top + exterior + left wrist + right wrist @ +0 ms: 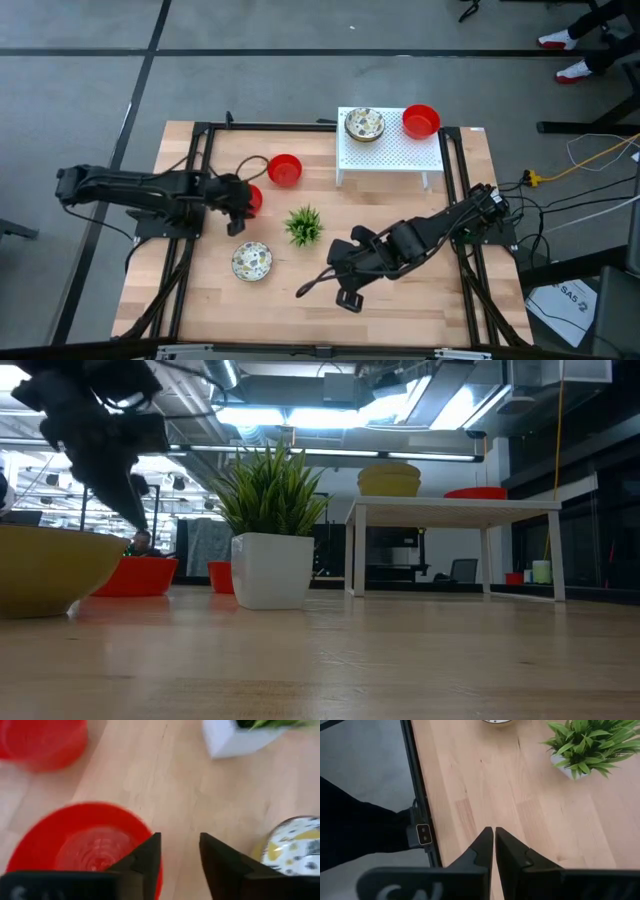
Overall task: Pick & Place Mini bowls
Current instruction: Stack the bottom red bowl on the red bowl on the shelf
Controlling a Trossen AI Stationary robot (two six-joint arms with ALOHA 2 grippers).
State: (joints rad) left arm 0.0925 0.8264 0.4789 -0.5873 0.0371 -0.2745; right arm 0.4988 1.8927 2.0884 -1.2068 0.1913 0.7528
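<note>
One red bowl (254, 199) sits on the table at the left, and my open left gripper (240, 205) hangs over its front edge. In the left wrist view one finger (149, 854) stands over that bowl's rim (145, 827) and the other (220, 857) outside it. A second red bowl (285, 169) lies farther back. A speckled bowl (251, 261) rests nearer the front edge. Another speckled bowl (364, 125) and a third red bowl (421, 121) stand on the white stand (390, 152). My right gripper (342, 272) is shut, high over bare table at the front middle. My left gripper comes at the red bowl from above, slanting, with its fingers on either side of the rim (145, 827). Whether a finger touches the rim I cannot tell. The bowl sits flat on the table.
A small green plant in a white pot (303, 225) stands between the two grippers. The white perforated stand occupies the far right part of the table. Black frame rails (190, 180) run along both table sides. Bare wood lies at the front (400, 310).
</note>
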